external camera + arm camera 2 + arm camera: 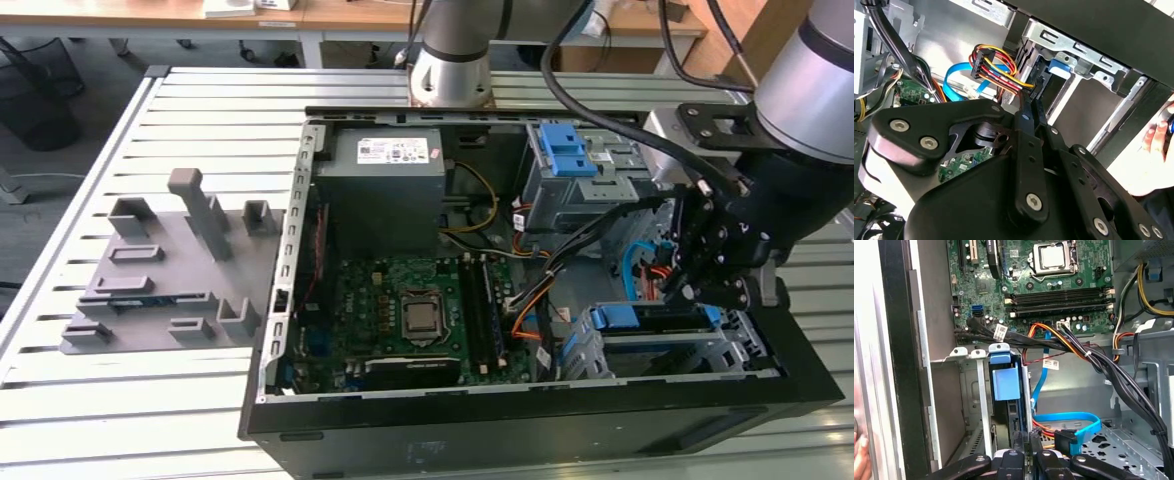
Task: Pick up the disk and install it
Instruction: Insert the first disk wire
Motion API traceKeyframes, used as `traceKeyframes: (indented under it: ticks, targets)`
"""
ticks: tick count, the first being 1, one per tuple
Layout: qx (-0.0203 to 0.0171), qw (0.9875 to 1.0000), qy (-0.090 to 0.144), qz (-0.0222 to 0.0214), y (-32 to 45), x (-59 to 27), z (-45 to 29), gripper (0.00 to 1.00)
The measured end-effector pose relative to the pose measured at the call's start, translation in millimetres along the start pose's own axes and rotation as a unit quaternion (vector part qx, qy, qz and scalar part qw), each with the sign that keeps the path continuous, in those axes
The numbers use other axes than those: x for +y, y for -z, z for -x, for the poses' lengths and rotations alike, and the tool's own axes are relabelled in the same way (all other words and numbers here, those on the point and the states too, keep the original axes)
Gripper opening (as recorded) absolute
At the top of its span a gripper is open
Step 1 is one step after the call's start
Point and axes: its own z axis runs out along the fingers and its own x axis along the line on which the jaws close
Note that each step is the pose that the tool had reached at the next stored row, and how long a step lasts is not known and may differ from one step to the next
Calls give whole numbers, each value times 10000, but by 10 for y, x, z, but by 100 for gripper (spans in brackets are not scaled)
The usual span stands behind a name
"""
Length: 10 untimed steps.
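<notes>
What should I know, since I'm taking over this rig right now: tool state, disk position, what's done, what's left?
Tool: shut, down inside the open computer case, tip at the disk's near edge.
Disk: on edge in a slot of the drive cage, its blue bracket showing.
Done: disk picked up and slid into the cage.
Left: full seating cannot be confirmed.
Note: a person's hand is at the case's edge.

A robotics lab or workshop: an opened computer case [534, 300] lies on a slatted metal desk [174, 130] beside a grey fixture plate [160, 270], with wooden office desks [267, 15] and floor cables [40, 180] beyond its far edge.
</notes>
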Motion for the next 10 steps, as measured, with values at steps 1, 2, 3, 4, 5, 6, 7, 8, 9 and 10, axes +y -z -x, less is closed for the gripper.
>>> traceKeyframes:
  ticks: [1, 2, 3, 4, 5, 6, 7, 8, 9, 10]
  targets:
    - [0, 10000, -2, 0, -1, -2, -11, 16]
    - [0, 10000, -4, 1, -1, -4, -21, 16]
    - [-1, 10000, -5, 1, -2, -4, -29, 16]
    - [0, 10000, -6, 1, -2, -5, -32, 16]
    - [-1, 10000, -6, 2, -2, -4, -32, 16]
    - [0, 10000, -6, 4, -2, -5, -32, 16]
    - [0, 10000, -5, 10, -2, -5, -32, 16]
    - [1, 10000, -3, 20, -3, -7, -32, 16]
    - [3, 10000, -2, 30, -3, -10, -32, 16]
    - [4, 10000, 3, 42, -4, -15, -32, 16]
